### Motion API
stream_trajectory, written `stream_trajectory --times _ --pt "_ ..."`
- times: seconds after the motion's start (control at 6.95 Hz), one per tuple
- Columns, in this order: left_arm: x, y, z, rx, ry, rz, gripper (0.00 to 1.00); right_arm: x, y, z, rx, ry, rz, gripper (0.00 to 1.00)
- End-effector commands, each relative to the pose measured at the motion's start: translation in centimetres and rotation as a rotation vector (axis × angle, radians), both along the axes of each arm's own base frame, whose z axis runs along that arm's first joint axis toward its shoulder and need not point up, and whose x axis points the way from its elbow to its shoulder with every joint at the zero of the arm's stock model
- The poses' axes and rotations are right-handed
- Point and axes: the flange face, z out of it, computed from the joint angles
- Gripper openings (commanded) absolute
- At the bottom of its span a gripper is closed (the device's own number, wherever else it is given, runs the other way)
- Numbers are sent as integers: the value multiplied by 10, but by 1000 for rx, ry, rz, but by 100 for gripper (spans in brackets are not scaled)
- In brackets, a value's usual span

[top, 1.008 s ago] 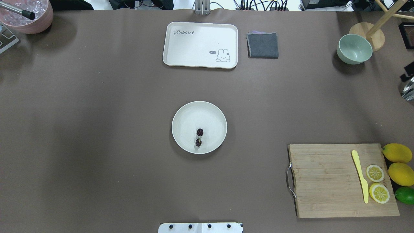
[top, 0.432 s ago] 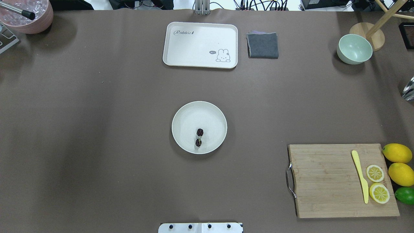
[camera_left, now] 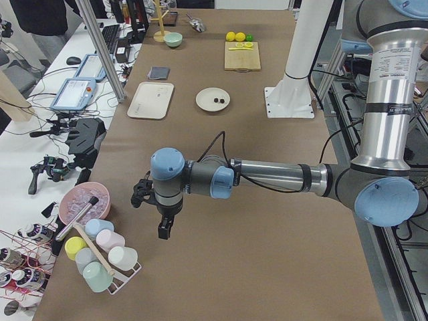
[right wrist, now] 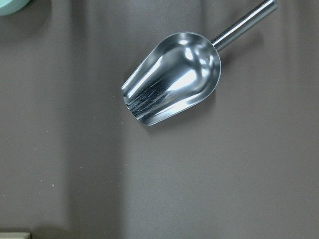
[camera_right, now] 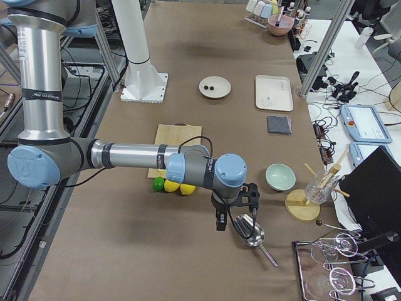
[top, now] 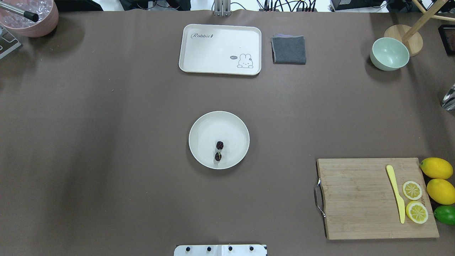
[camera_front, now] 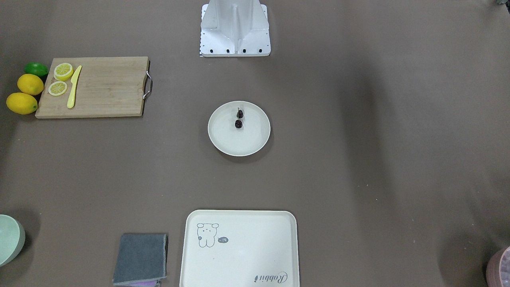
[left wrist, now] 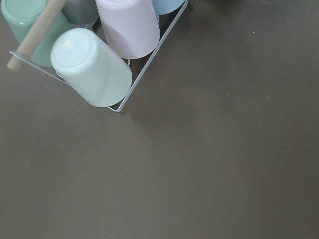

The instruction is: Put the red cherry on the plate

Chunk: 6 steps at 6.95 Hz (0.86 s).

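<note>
— Where is the red cherry [top: 219,150] now?

— It lies inside the plate [top: 206,129], on the half nearer to my base. A thin stem seems to join the two dark fruits, but it is too small to be sure.

— And your fingers?

— My left gripper [camera_left: 164,231] hangs over the table near the rack of cups [camera_left: 100,257], and my right gripper [camera_right: 220,223] hangs just beside the metal scoop [right wrist: 172,79] — both well apart from the plate. Only the side cameras see them, so I cannot tell if the fingers are spread or pressed together.
</note>
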Motion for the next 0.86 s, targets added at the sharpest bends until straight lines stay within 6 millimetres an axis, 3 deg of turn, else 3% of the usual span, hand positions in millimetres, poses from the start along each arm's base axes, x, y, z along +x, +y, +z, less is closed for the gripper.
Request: stream_trajectory --times 0.0,0.72 --pt "0 1 1 0 0 1 98 2 0 -1 -4 -1 9 100" --pt "1 -1 1 -1 -1 1 98 2 0 0 -2 0 7 100"
